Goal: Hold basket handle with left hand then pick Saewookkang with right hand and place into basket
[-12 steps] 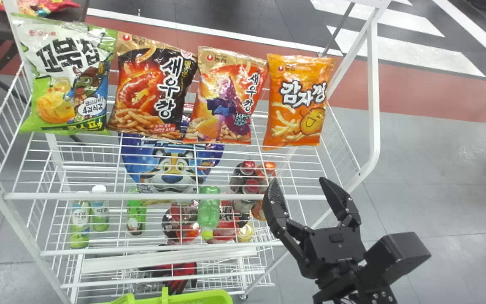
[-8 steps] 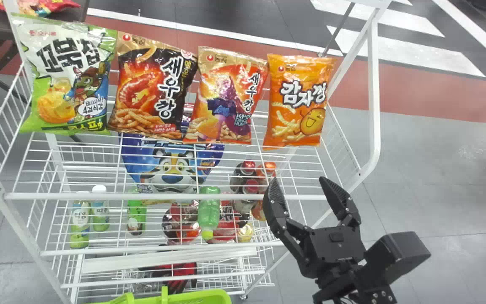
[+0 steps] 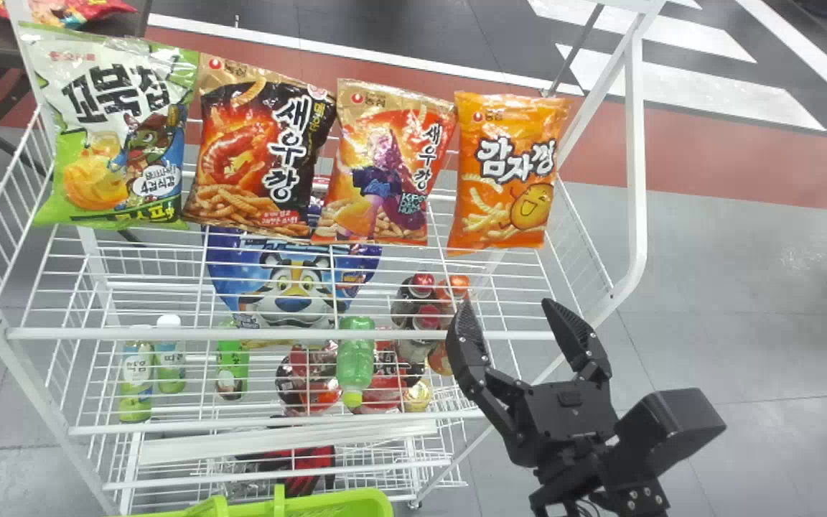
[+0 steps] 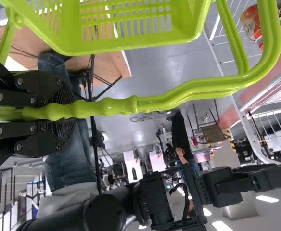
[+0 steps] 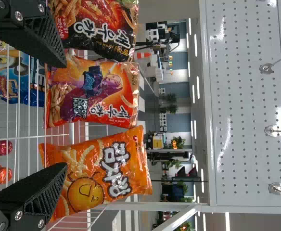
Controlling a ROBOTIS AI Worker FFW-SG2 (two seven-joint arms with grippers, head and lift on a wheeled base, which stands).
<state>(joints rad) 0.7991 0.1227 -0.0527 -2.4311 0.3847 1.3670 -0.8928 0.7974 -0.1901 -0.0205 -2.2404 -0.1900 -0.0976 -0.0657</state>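
One step seems done: left gripper, jaws clamped on basket handle. Picking and placing remain: right gripper, jaws apart; dark Saewookkang and red-orange Saewookkang on the rack.

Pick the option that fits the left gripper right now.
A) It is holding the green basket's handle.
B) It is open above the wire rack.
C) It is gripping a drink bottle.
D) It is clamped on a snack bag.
A: the left gripper has its fingers closed around the basket's green handle.
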